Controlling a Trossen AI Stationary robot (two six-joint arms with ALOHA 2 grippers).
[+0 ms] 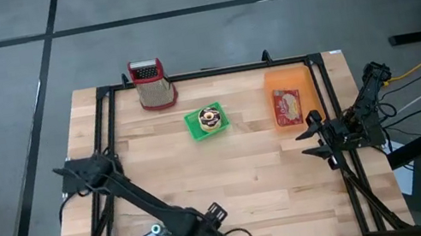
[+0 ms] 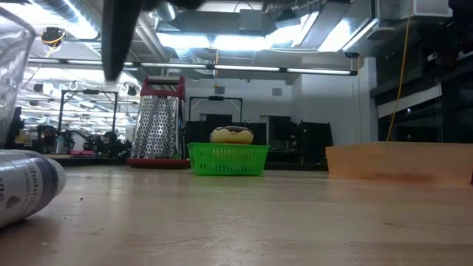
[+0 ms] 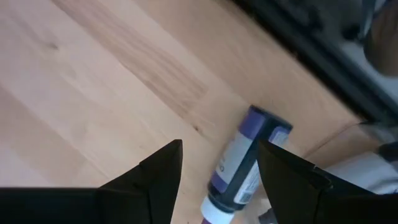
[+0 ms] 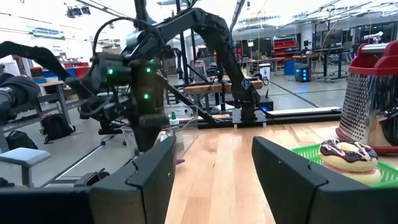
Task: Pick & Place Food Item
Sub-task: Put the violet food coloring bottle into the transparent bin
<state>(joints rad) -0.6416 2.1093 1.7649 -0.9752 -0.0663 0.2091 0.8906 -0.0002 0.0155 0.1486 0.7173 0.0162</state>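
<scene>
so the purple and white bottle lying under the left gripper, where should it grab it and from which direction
Probably across the middle of its round body, coming straight down from above. The purple and white bottle lies on its side on the wooden table, so its long sides are exposed. The left gripper hangs above it, open, one finger on each side. Squeezing across the width looks safer than pinching the narrower cap end.

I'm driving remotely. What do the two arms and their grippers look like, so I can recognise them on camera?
Both arms are black, slim, jointed links with black cables along them. The left gripper and right gripper each have two flat, wedge-shaped matte black fingers. The left arm shows green indicator lights near its wrist.
</scene>
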